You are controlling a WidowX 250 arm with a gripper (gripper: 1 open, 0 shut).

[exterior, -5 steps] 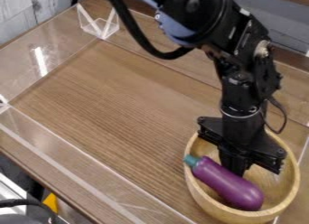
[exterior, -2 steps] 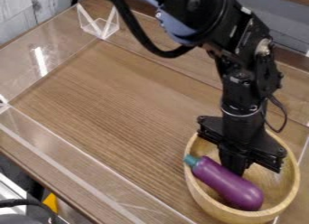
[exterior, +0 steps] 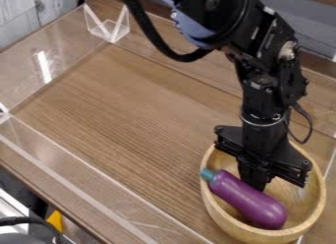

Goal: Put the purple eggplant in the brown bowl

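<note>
The purple eggplant lies inside the brown bowl at the front right, its green stem cap pointing left toward the rim. My gripper points straight down into the bowl. Its narrow black fingers are drawn together just behind the eggplant. The eggplant's body rests low in the bowl.
The wooden tabletop stretches left and behind the bowl. Clear acrylic walls fence the table along the left and front edges. A small clear stand sits at the back left. The black arm rises above the bowl.
</note>
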